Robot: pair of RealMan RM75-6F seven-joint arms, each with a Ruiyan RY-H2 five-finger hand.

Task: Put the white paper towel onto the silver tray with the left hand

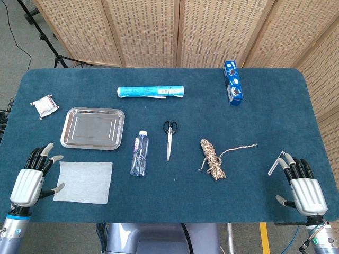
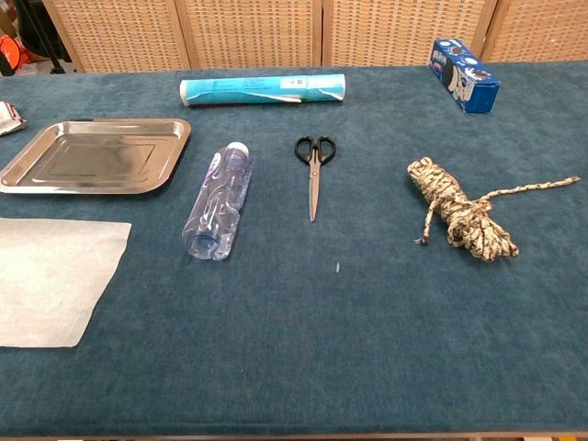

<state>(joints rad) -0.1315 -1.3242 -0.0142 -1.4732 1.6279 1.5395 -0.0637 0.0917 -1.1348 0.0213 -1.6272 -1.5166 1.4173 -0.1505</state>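
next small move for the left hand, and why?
Probably slide the left robot hand rightward onto the near edge of the white paper towel to pinch it. It is open beside the towel, which lies flat in front of the silver tray.

The thin white square paper towel (image 1: 83,182) lies flat and unfolded on the blue counter, in the lower left of the head view. The shiny silver rectangular metal tray (image 1: 92,128) with a raised rim lies just above it in the frame, near but apart, and holds nothing. In the chest view both are at the left edge.
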